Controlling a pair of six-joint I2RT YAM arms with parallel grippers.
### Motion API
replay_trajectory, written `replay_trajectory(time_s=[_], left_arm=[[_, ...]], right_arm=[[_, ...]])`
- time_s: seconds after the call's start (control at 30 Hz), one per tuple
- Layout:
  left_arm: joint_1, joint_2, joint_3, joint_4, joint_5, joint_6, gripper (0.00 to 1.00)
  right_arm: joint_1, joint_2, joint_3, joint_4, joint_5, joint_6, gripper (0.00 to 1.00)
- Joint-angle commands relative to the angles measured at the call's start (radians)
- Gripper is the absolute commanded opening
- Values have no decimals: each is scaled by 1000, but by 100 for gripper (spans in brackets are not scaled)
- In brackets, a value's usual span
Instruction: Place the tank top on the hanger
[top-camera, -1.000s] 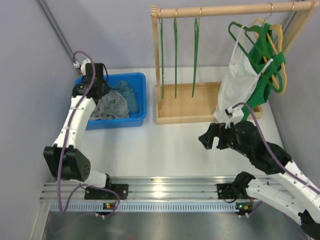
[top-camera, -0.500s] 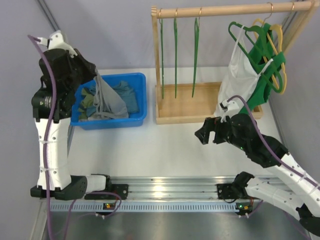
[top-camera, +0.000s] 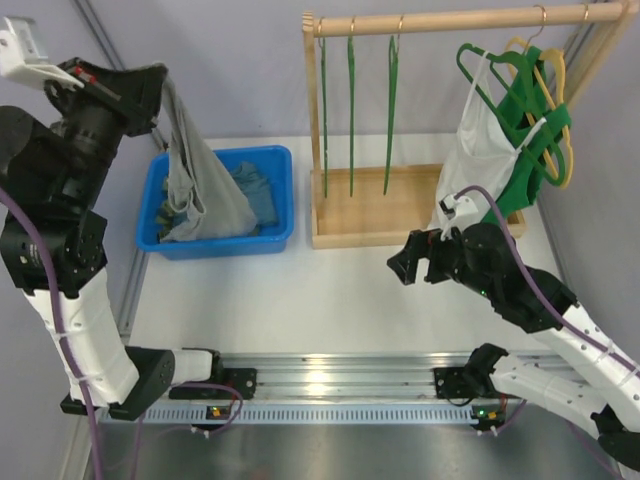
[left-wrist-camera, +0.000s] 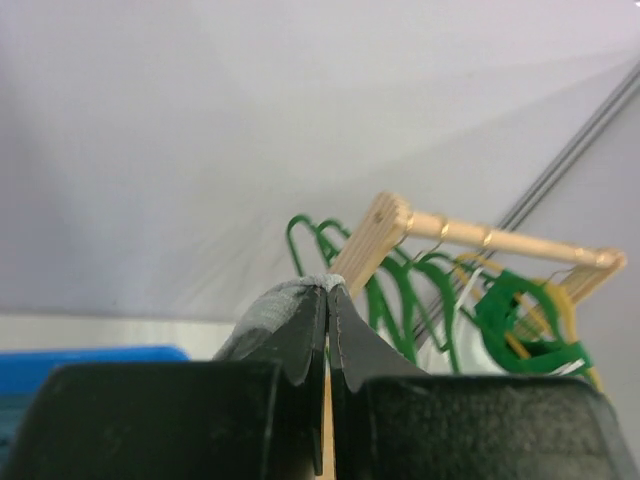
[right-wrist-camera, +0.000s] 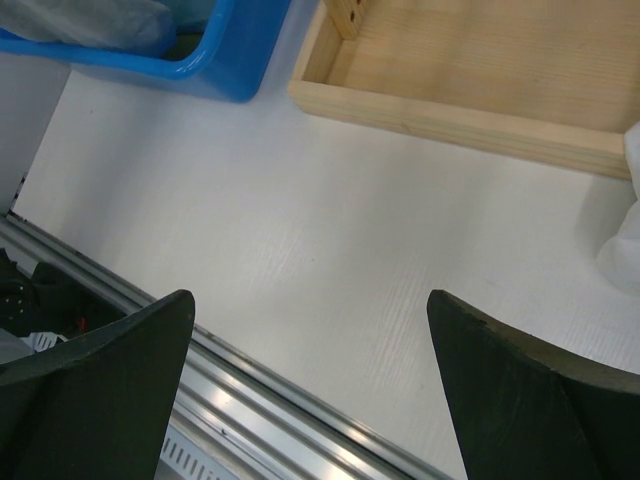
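Note:
My left gripper (top-camera: 160, 85) is raised high above the blue bin and is shut on a fold of the light grey tank top (top-camera: 195, 180). The top hangs from it in a long drape, and its lower end still lies in the bin. In the left wrist view the fingertips (left-wrist-camera: 328, 287) pinch grey cloth (left-wrist-camera: 265, 315). Three thin green hangers with gold hooks (top-camera: 351, 110) hang edge-on at the left end of the wooden rail. My right gripper (top-camera: 400, 268) hovers over the table in front of the rack, open and holding nothing (right-wrist-camera: 308, 297).
The blue bin (top-camera: 280, 190) at the left holds teal and olive clothes (top-camera: 262, 195). The wooden rack (top-camera: 370, 215) stands at the back. At its right end hang a white tank top (top-camera: 480, 160) on thick green hangers and a yellow hanger (top-camera: 560, 90). A metal rail (top-camera: 320, 370) runs along the near edge.
My left arm has risen from the bin, pulling the grey tank top up and out with it. My right gripper has drifted slightly left and stays open.

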Motion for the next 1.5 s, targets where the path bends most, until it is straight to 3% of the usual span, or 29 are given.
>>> replay_trajectory(time_s=[0.0,0.13,0.27,0.57,0.73,0.83,0.93,0.97,1.17,1.47], left_arm=[[-2,11,83,221,92,-84,0],[-1,-29,25,355,175,-177,0],[-1,-73,-87,364,270,-228,0],[-4,-409,-910,404,373,-245,0],[-27,-529,-1225,402,395,-257,0],[-119,-576,-1383,402,328,-257,0],[-319,-578,-1480,407,160,-262,0],[-449,-571,-1511,418,114,-265,0],[-873,-429,-1554,533,-196,-314,0],[-1028,-192,-1479,669,-259,-342,0]], right_arm=[[11,0,49,25,-2,-16,100],[11,-2,46,28,0,-14,100],[11,-8,40,37,0,-14,100],[13,-35,-19,103,-54,12,100],[26,-40,-75,141,-72,33,100],[45,-41,-111,158,-60,52,100],[71,-54,-153,184,-34,73,100],[88,-58,-171,192,-27,78,100],[143,-80,-222,199,33,112,97],[259,-144,-363,310,69,199,75]])
